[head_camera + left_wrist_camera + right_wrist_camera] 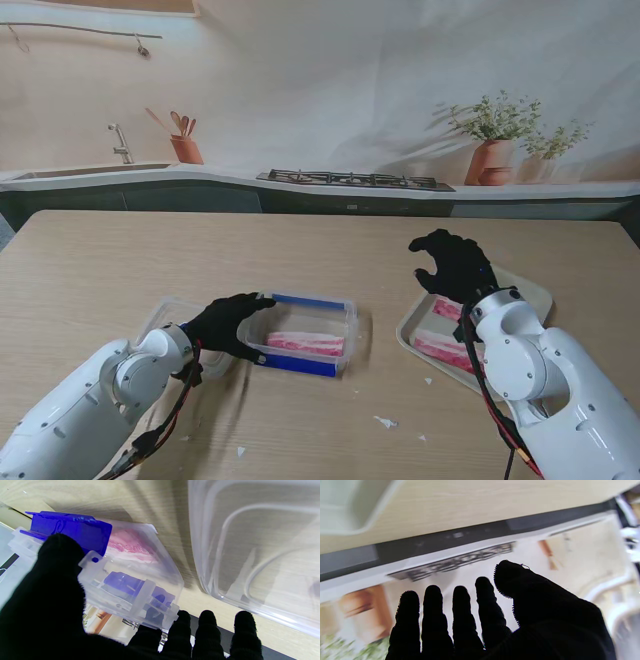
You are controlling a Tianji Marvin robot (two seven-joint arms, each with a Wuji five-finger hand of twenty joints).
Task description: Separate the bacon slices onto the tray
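Left hand grips box; right hand empty, fingers spread. Bacon prob. limp, greasy — pinch an end, peel slow.

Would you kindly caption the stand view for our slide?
Left hand grips the clear bacon container while the open right hand hovers over two slices on the tray.

The container sat mid-table, its lid at nine o'clock, the tray at three o'clock.
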